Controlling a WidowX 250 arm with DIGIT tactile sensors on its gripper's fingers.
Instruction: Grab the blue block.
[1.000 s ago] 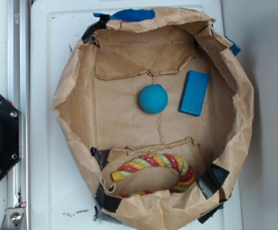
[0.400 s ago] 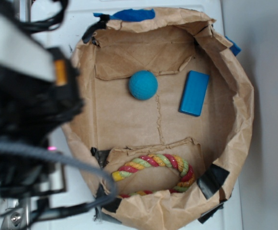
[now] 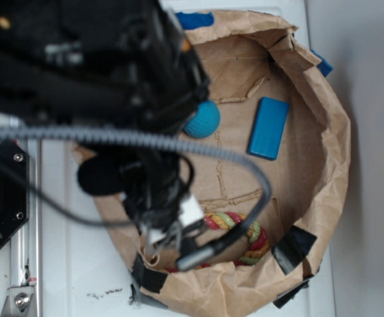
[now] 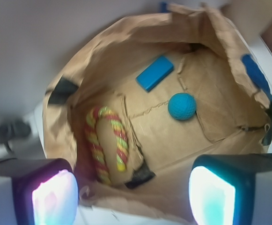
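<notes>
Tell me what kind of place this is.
Probably a lab bench set up for robot grasping trials, not a home. A brown paper bag cut down and taped into a bin holds toy-like props: the blue block, a teal ball and a rope ring. It sits on a white surface.

The block lies alone on bare bag floor, open from above. The ball sits near at its 5 o'clock in the wrist view; the bag wall rises close at 12.
</notes>
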